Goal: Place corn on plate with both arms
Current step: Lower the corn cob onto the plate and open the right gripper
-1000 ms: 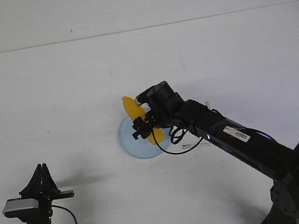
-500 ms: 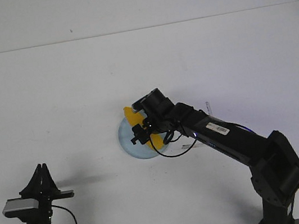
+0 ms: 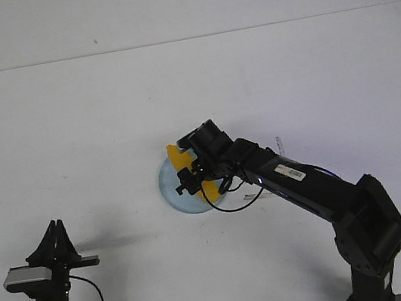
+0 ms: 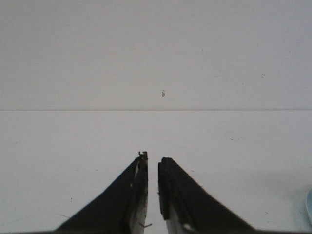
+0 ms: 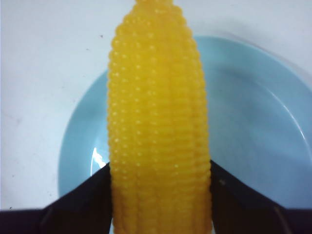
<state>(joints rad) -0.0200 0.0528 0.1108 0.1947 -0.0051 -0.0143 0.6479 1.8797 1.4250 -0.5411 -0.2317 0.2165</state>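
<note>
The yellow corn [image 3: 178, 156] is held over the pale blue plate [image 3: 170, 190] near the table's middle, one end past the plate's far rim. My right gripper [image 3: 198, 172] is shut on the corn. In the right wrist view the corn [image 5: 158, 122] fills the space between the black fingers [image 5: 83, 200], with the plate [image 5: 253, 122] beneath it; whether the cob touches the plate is not visible. My left gripper [image 3: 54, 227] sits at the near left, far from the plate. Its fingers [image 4: 139, 195] are nearly together, with nothing between them.
The white table [image 3: 67, 126] ends at a far edge against a white wall [image 3: 177, 1]. The right arm [image 3: 322, 192] slants from the near right corner to the plate. A small pale strip [image 3: 280, 145] lies on the table right of the arm.
The right arm has brought the corn lower and slightly nearer over the plate during the last second, then almost stopped. The left arm has not moved.
</note>
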